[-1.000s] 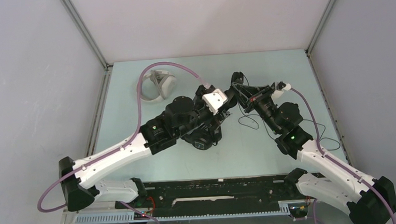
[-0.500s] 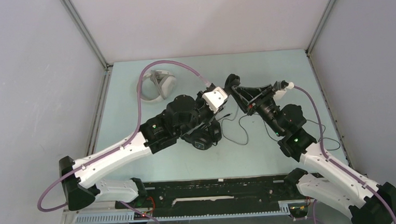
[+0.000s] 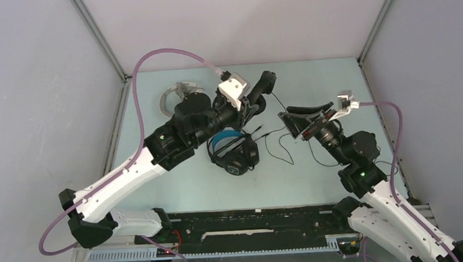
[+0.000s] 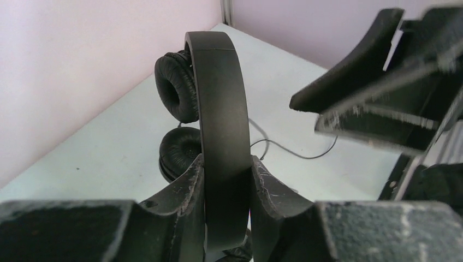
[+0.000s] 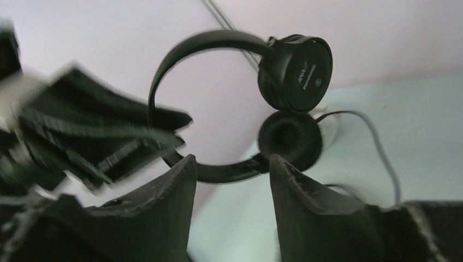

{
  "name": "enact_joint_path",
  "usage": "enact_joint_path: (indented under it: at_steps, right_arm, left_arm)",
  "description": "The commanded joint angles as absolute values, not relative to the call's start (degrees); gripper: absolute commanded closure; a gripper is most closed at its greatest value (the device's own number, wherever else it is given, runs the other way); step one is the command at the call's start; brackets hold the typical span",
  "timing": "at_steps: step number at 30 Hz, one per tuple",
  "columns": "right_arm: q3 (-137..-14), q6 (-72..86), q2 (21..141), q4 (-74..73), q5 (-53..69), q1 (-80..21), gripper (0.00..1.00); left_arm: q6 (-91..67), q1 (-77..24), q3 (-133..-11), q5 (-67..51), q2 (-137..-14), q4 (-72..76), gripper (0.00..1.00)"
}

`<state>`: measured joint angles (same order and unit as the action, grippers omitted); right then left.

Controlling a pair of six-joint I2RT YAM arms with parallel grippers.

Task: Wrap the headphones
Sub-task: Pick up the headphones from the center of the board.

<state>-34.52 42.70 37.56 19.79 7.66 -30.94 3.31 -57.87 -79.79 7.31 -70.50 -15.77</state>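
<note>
My left gripper (image 3: 255, 103) is shut on the headband of the slim all-black headphones (image 3: 267, 82), which it holds upright above the table's back middle. In the left wrist view the band (image 4: 218, 103) stands pinched between both fingers, with the ear cups beyond. The thin black cable (image 3: 278, 144) trails down onto the table. My right gripper (image 3: 294, 126) is open just right of them and holds nothing. In the right wrist view the headphones (image 5: 297, 68) hang beyond its fingertips (image 5: 180, 169). Black headphones with blue lining (image 3: 233, 150) lie under the left arm. The white-grey headphones (image 3: 174, 97) sit at the back left, partly hidden.
Grey enclosure walls close in the pale table (image 3: 156, 135) on the left, right and back. More loose black cable (image 3: 384, 165) lies beside the right arm. A black rail (image 3: 253, 224) runs along the near edge between the arm bases.
The left gripper shut on the slim headphones' band and lifted them toward the back. The right gripper opened, let go of them and drew back to the right.
</note>
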Motion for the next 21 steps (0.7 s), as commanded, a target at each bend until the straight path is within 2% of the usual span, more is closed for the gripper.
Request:
enact_joint_path:
  at_steps: [1,4,8,15,21]
  right_arm:
    - [-34.8,4.36,39.74,25.61,19.92,-31.97,0.43]
    - [-34.8,-10.65,40.82,26.43,27.6,-34.46,0.37]
    - [-34.8,-27.04,41.11,25.35,31.32,-39.97,0.37]
    - [-38.45,-33.21,45.26,24.67,29.41,-45.18,0.44]
    - [-39.54,-32.95,48.72,27.15,25.06,-49.83,0.43]
  left_arm:
    - [-7.15,-54.26,-85.27,0.82,-69.6,-14.81,0.85]
    - [-10.76,-53.38,-85.51,-3.0,-68.73,-14.17,0.85]
    - [-13.64,-52.68,-86.31,-4.48,-67.83,-14.39,0.84]
    - [-19.21,-51.47,-84.57,-8.64,-66.84,-10.47,0.84]
    - [-20.62,-51.24,-82.74,-9.05,-66.21,-7.7,0.85]
